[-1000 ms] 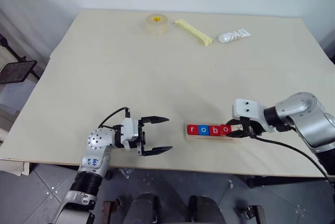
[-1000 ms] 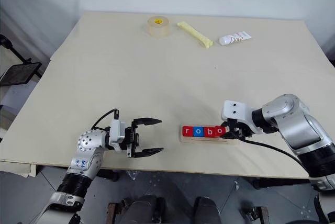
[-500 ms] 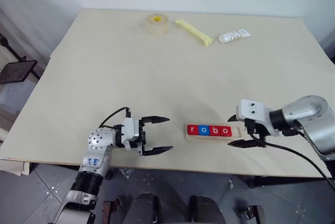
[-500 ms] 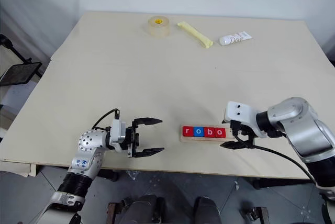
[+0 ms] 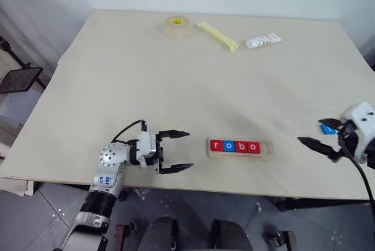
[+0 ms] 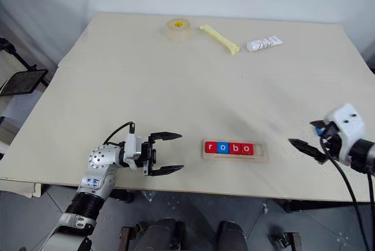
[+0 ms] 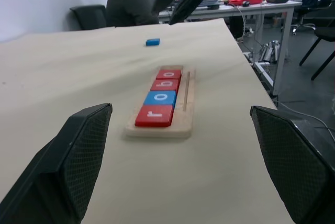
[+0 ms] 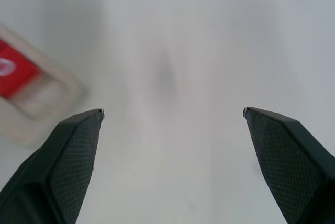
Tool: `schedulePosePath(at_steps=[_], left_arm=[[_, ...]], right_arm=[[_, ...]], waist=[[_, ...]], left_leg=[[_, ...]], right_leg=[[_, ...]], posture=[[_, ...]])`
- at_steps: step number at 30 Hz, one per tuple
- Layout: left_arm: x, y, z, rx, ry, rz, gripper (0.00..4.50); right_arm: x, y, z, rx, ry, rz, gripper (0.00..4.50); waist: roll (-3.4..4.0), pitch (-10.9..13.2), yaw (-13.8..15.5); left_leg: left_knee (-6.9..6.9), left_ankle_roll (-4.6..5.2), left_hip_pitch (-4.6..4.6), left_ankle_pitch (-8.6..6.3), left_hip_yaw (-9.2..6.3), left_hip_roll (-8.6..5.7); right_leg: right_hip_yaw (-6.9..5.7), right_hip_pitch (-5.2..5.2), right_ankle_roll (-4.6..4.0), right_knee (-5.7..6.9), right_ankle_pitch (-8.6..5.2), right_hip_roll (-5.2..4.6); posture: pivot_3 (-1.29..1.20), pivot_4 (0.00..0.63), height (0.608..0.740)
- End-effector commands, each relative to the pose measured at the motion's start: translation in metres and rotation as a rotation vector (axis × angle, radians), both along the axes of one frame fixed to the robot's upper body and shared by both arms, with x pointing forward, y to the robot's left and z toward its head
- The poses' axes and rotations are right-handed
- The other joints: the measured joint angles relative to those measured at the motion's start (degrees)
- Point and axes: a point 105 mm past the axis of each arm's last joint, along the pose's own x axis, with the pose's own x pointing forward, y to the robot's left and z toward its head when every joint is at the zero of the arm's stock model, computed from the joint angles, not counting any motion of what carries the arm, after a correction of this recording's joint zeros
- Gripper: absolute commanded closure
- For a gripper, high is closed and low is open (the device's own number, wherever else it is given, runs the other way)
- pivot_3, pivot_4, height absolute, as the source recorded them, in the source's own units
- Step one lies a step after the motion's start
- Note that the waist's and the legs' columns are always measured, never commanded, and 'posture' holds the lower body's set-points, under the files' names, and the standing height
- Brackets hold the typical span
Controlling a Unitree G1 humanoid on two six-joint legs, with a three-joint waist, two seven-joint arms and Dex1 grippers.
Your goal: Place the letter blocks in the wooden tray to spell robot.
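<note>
While empty, both fingers [image 5: 176, 151] wide apart

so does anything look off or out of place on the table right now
Nothing is spilled, but one block is out of place. The wooden tray holds four letter blocks reading r, o, b, o, its last slot empty; one blue block lies loose on the table past the tray's far end.

one wooden tray [image 5: 241, 148] lies on the counter [image 5: 176, 81]. four letter blocks sit in it: three red [image 5: 216, 145] [image 5: 240, 146] [image 5: 252, 146] and one blue [image 5: 228, 145]. a fifth block, blue [image 5: 327, 129], lies just beside the right hand [image 5: 321, 136]. far from both hands: one tape roll [image 5: 176, 26], one yellow packet [image 5: 217, 36], one white tube [image 5: 263, 41].
</note>
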Motion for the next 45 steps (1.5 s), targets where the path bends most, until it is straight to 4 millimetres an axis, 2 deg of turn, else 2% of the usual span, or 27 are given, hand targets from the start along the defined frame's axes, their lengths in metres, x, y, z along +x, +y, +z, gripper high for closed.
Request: schedulePosePath(at_steps=[1, 4, 8, 12, 15, 18, 25, 30, 33, 39, 45], left_arm=[[0.001, -0.001, 0.004, 0.001, -0.020, -0.019, 0.00], [0.003, 0.000, 0.004, 0.006, -0.020, -0.026, 0.00], [0.004, 0.001, 0.004, 0.014, -0.019, -0.034, 0.00], [0.004, 0.002, 0.004, 0.020, -0.018, -0.042, 0.00], [0.005, 0.001, 0.005, 0.020, -0.018, -0.044, 0.00], [0.005, 0.001, 0.006, 0.021, -0.021, -0.046, 0.00], [0.004, 0.006, 0.007, 0.028, -0.026, -0.029, 0.00], [0.002, 0.009, 0.007, 0.031, -0.027, -0.013, 0.00], [-0.001, 0.011, 0.007, 0.029, -0.027, 0.003, 0.00], [-0.005, 0.012, 0.007, 0.030, -0.027, 0.015, 0.00], [-0.005, 0.013, 0.007, 0.030, -0.028, 0.020, 0.00]], right_arm=[[-0.031, -0.039, 0.003, 0.027, -0.046, -0.157, 0.02], [-0.052, -0.051, -0.001, 0.067, -0.040, -0.215, 0.02], [-0.067, -0.051, -0.004, 0.093, -0.019, -0.240, 0.02], [-0.067, -0.047, -0.006, 0.123, -0.021, -0.254, 0.02], [-0.057, -0.047, -0.007, 0.141, -0.035, -0.266, 0.02], [-0.030, -0.052, -0.012, 0.177, -0.074, -0.303, 0.02], [0.015, -0.063, -0.022, 0.193, -0.094, -0.357, 0.02], [0.036, -0.067, -0.027, 0.185, -0.096, -0.378, 0.02], [0.052, -0.063, -0.039, 0.200, -0.072, -0.382, 0.02], [0.061, -0.061, -0.051, 0.219, -0.052, -0.385, 0.02], [0.063, -0.063, -0.052, 0.218, -0.057, -0.404, 2.00]], waist=[[0.01, 0.0, 0.4], [0.02, 0.0, 0.3], [0.02, 0.0, -0.4], [0.04, 0.0, -0.4], [0.04, 0.0, -0.3], [0.02, 0.0, -0.5], [0.10, 0.0, -0.3], [0.10, 0.0, -0.5], [0.10, 0.0, -0.6], [0.10, 0.0, -0.5], [0.10, 0.0, -0.5]], left_leg=[[-0.03, 0.01, -0.01, 0.00, 0.00, -0.04], [-0.14, 0.03, 0.04, 0.00, 0.11, -0.07], [-0.17, 0.03, 0.12, 0.01, 0.20, 0.00], [-0.22, 0.02, 0.20, 0.02, 0.27, 0.04], [-0.22, 0.02, 0.19, 0.02, 0.27, 0.04], [-0.19, 0.02, 0.20, 0.02, 0.26, 0.03], [-0.24, 0.02, 0.17, 0.04, 0.26, 0.00], [-0.24, 0.06, 0.13, 0.05, 0.27, -0.04], [-0.24, 0.06, 0.14, 0.06, 0.28, -0.03], [-0.24, 0.06, 0.12, 0.06, 0.26, -0.02], [-0.23, 0.06, 0.13, 0.06, 0.26, -0.02]], right_leg=[[0.01, -0.01, 0.00, -0.01, 0.00, -0.01], [0.09, -0.01, 0.02, -0.10, 0.01, -0.02], [0.15, 0.02, 0.02, -0.17, 0.01, 0.00], [0.21, 0.03, 0.02, -0.19, 0.01, 0.02], [0.24, 0.02, 0.02, -0.19, 0.01, 0.01], [0.22, 0.04, 0.02, -0.18, 0.01, 0.01], [0.18, -0.06, 0.02, -0.04, 0.01, 0.00], [0.17, -0.08, 0.03, -0.04, 0.01, -0.03], [0.17, -0.09, 0.03, -0.04, 0.01, -0.03], [0.16, -0.09, 0.03, -0.05, 0.01, -0.03], [0.16, -0.06, 0.03, -0.06, 0.01, -0.04]], posture=[[0.00, 0.150, 0.740], [0.00, 0.150, 0.740], [0.00, 0.150, 0.740], [0.00, 0.150, 0.740], [0.00, 0.150, 0.740], [0.00, 0.150, 0.740], [0.00, 0.150, 0.740], [0.00, 0.150, 0.740], [0.00, 0.150, 0.740], [0.00, 0.150, 0.740], [0.00, 0.150, 0.740]])
